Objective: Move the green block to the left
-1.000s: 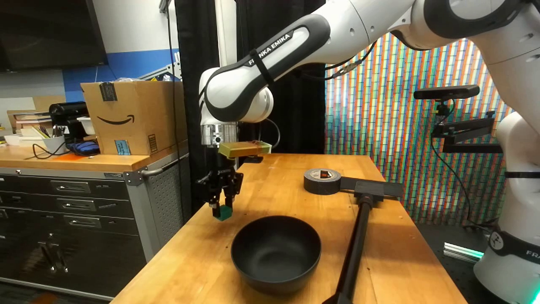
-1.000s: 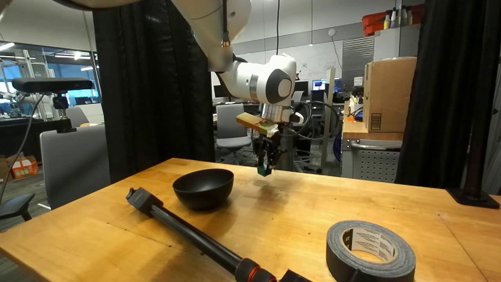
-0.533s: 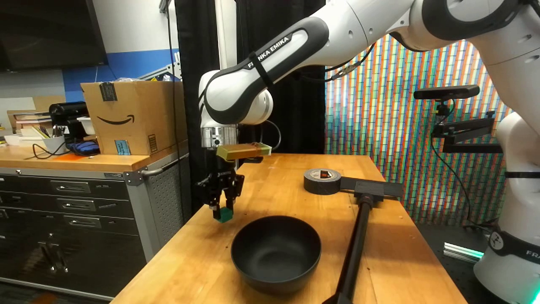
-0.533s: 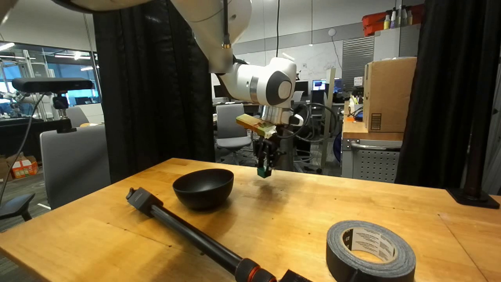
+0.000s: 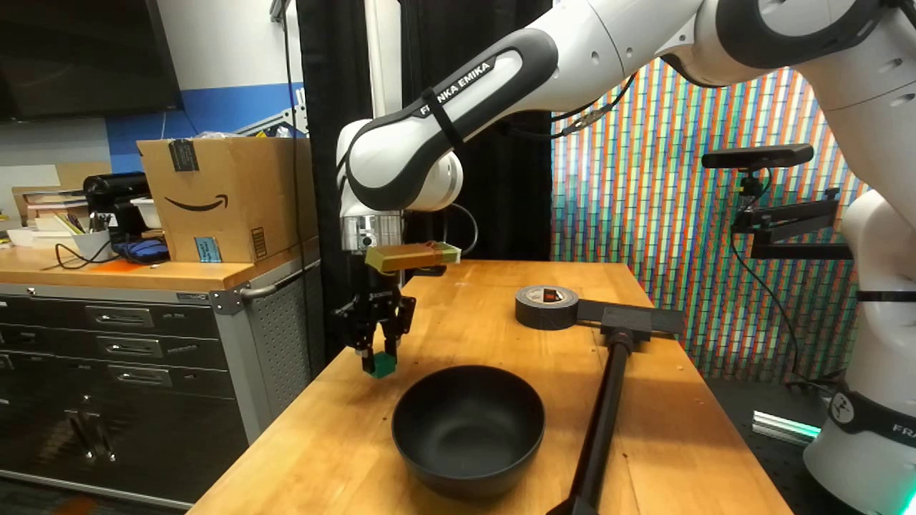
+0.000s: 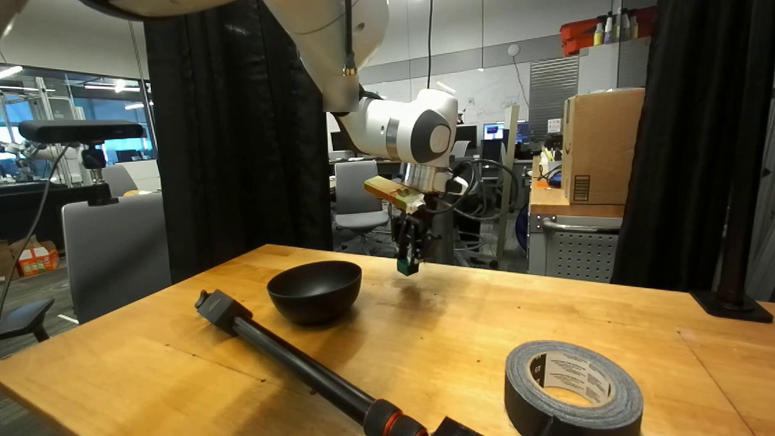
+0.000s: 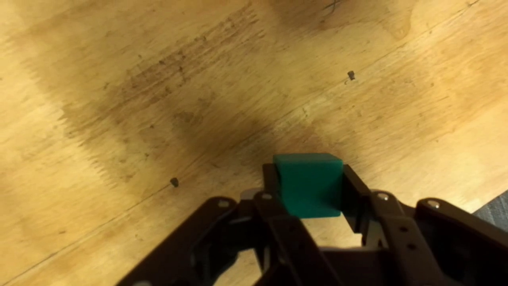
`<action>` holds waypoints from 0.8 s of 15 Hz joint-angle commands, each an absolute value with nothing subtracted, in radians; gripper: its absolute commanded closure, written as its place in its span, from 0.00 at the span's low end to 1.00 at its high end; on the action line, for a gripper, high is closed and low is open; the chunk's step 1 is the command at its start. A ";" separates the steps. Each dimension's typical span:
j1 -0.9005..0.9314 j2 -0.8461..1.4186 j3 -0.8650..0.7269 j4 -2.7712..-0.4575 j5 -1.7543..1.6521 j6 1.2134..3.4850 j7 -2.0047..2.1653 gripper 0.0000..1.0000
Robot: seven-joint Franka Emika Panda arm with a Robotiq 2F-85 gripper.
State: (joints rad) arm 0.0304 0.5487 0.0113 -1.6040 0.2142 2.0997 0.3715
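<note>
The gripper [image 7: 309, 178] pinches the green block [image 7: 310, 190] from left and right — apparently just above the tabletop [image 6: 521, 315]. Lowering probably comes next.

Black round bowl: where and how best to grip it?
Probably grip the round black bowl by its rim, from above, one of the black fingers inside and one outside: it stands upright, open side up, walls flaring outward. Those fingers hold the small green cube-like block, so release that first.

Black curtains [image 6: 236, 139], grey chairs [image 6: 358, 188]
</note>
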 commanded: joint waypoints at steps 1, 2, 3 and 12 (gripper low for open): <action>0.042 0.565 0.002 -1.558 0.219 2.057 0.402 0.84; 0.042 0.565 0.002 -1.557 0.220 2.053 0.405 0.84; 0.042 0.566 0.002 -1.555 0.220 2.048 0.408 0.84; 0.047 0.564 -0.001 -1.547 0.218 2.024 0.441 0.20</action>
State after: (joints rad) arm 0.0323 0.5487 0.0111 -1.5939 0.2142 2.0585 0.4090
